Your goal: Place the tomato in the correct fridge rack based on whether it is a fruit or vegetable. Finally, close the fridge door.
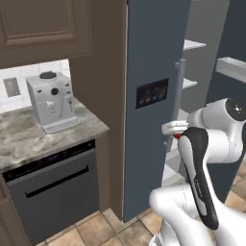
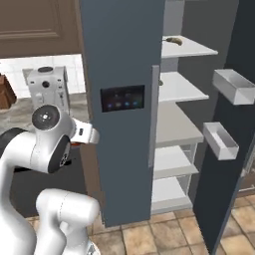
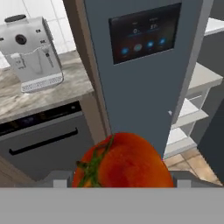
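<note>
One tomato (image 3: 124, 159) sits between my fingers, red and glossy, its green stem turned to the left in the hand view; my pincer (image 3: 118, 181) is clamped on it, the two tips (image 3: 61, 180) just showing at either side of it. In the left base view a sliver of red (image 1: 178, 129) shows at my hand, in front of the closed door's handle.

My arm (image 1: 199, 178) rises from the base, bends at the elbow and reaches forward at mid height, the hand level and pointing at the fridge. In the right base view my wrist (image 2: 85, 133) ends just beside the left edge of the closed door (image 2: 122, 114).

The fridge has two doors. The closed one carries one black panel (image 2: 122, 98) with blue lights. The other, the fridge door (image 2: 226, 164), stands swung wide to the right, with two white bins (image 2: 234, 85) on its inner side, one above the other; I cannot tell whether anything lies in them.

Inside I count five white shelves. The top shelf (image 2: 191, 47) holds one small brownish curved item (image 2: 174, 40). The rack (image 2: 182, 87) below it holds one small brownish item, partly hidden behind the closed door, well apart from the tomato.

To the left, one coffee machine (image 1: 50, 102) stands on the marble counter (image 1: 29, 137), above one dark dishwasher (image 1: 55, 190).
</note>
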Available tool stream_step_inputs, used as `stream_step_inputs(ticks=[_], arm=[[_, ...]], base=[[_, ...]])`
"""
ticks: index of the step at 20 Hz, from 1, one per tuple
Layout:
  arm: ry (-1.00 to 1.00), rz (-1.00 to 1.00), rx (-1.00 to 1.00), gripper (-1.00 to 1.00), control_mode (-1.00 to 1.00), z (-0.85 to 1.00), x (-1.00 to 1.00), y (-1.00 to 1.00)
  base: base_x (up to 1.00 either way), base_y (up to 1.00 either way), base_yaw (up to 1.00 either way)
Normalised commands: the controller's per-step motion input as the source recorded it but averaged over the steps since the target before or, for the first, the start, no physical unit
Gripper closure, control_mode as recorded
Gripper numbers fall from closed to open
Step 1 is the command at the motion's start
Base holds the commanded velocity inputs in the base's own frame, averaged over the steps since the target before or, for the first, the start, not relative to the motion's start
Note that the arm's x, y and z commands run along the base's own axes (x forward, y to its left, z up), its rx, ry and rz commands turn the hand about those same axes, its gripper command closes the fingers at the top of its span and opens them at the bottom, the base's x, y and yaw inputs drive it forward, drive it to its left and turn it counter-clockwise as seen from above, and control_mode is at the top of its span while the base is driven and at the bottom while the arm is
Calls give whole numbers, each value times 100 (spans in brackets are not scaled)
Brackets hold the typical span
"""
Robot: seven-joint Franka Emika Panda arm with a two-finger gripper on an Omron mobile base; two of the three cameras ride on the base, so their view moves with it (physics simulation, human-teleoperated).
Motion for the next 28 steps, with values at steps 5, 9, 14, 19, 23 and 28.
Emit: stream_step_inputs(ticks=[5, 9, 14, 19, 23, 28], arm=[[0, 0, 0, 100, 100, 0, 0, 0], [0, 0, 0, 100, 100, 0, 0, 0], [0, 0, 0, 100, 100, 0, 0, 0], [0, 0, 0, 100, 100, 0, 0, 0], [0, 0, 0, 100, 100, 0, 0, 0], [0, 0, 0, 100, 100, 0, 0, 0]], base=[[32, -74, -6], [43, -71, 0], [38, -58, 3], [37, -25, 17], [34, -20, 25], [31, -39, 23]])
